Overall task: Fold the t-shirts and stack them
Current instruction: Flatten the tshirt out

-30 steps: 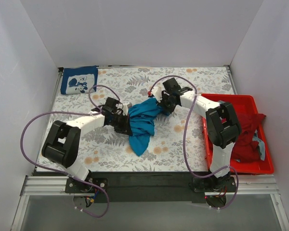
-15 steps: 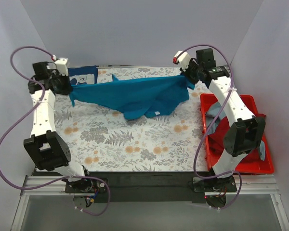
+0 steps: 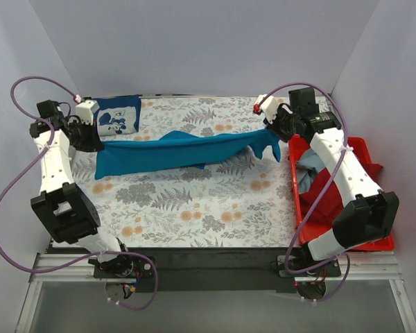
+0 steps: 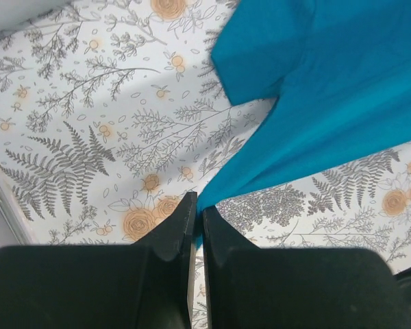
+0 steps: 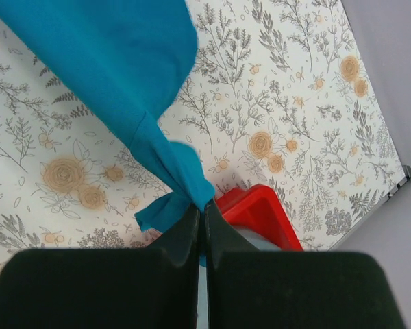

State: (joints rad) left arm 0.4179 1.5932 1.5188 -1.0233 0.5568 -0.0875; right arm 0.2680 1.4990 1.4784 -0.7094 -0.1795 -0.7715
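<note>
We see the left gripper [image 3: 95, 141] and right gripper [image 3: 270, 129] each clenched on an end of the teal t-shirt [image 3: 173, 152], stretched above the table [image 3: 215, 205].

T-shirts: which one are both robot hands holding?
The teal-blue t-shirt, stretched between the left gripper and right gripper. The navy t-shirt lies folded; the dark red t-shirt is in the bin.

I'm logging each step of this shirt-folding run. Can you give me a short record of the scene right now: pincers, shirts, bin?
left pincer: shut on the left end of the teal t-shirt
right pincer: shut on its right end
teal t-shirt: stretched between both arms over the floral table
navy printed t-shirt: folded, far left corner
red bin: right side, dark red garment inside
</note>
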